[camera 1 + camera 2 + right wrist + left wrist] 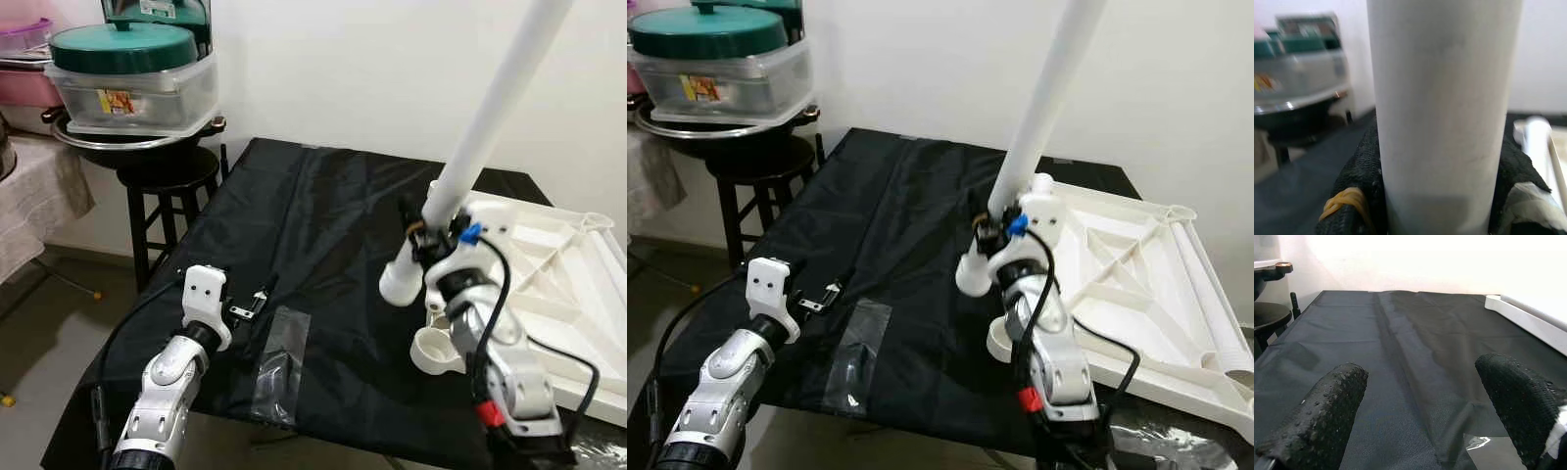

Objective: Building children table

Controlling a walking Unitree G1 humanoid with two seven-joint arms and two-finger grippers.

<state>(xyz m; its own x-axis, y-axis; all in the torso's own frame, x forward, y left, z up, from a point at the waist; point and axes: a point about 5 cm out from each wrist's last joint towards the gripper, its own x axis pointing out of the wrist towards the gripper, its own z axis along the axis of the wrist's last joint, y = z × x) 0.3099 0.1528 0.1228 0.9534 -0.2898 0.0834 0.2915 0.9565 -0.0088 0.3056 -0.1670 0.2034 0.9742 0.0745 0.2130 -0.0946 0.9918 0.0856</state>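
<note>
Black cloth [323, 215] covers table. Right gripper [428, 238] clamps white leg [480, 132], tilted, top cut off by frame; tabletop [1136, 284] lies inverted, right. Left gripper [257, 299] near edge, jaws wide, left of plastic bag [279, 364], contents unclear.

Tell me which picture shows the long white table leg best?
The right eye view: the table leg rises tilted from the right gripper. The left eye view matches. The right wrist view has its surface close up between the fingers.

Bright indoor light, wall glare, bg blurred
</note>
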